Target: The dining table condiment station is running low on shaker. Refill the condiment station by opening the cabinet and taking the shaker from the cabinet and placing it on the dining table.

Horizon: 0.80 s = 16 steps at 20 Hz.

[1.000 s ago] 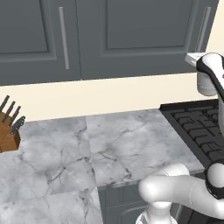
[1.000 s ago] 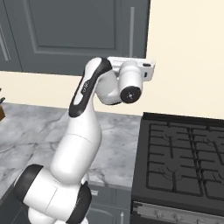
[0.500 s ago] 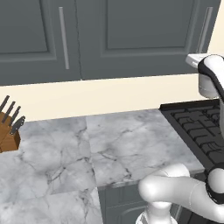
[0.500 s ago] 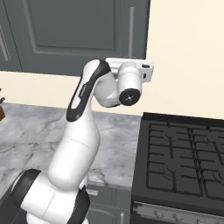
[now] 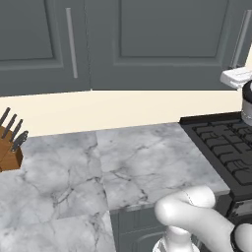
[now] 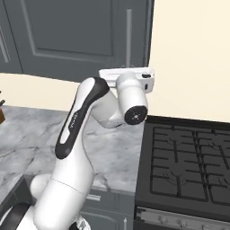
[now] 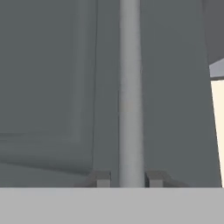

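Grey-veined white marble surface stretching below and left of the claw, beneath dark wall cabinets. Wooden knife block standing on it at the far left end, well apart from the claw, dark handles angled upward. Black gas cooktop set flush against its right edge, under the claw.

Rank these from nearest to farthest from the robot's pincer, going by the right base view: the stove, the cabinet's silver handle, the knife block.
1. The cabinet handle, right at the pincer, rising above it.
2. The stove, below and to the right.
3. The knife block, far off at the picture's left edge.
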{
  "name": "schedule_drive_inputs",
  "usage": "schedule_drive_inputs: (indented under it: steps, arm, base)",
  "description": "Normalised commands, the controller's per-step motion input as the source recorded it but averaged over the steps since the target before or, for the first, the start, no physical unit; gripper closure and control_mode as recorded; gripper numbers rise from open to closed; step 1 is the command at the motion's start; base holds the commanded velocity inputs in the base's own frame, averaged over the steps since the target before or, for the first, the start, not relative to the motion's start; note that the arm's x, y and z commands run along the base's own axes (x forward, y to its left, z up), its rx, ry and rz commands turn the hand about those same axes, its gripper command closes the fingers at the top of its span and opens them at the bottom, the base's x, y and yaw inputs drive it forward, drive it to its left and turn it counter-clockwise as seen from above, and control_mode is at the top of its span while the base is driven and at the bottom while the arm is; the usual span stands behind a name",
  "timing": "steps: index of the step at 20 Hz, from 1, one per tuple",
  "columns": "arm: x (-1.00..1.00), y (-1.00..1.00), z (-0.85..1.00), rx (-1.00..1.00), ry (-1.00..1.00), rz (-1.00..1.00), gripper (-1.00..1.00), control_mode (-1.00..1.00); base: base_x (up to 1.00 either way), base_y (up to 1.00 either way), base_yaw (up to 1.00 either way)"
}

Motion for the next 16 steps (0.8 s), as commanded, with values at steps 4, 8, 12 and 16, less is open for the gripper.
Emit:
schedule_drive_inputs:
  steps: [4,8,12,16]
  arm:
    - [-0.92,0.57,0.02,-0.02,0.00,0.09,1.00,-1.00]
    - [-1.00,0.54,0.00,0.00,0.00,0.09,1.00,-1.00]
    - [-1.00,0.59,0.00,0.00,0.00,0.06,1.00,-1.00]
    - [-1.00,0.62,0.00,0.00,0.00,0.06,1.00,-1.00]
  base:
    - [0.00,0.00,0.00]
    - [0.00,0.00,0.00]
    - [0.00,0.00,0.00]
    - [0.00,0.00,0.00]
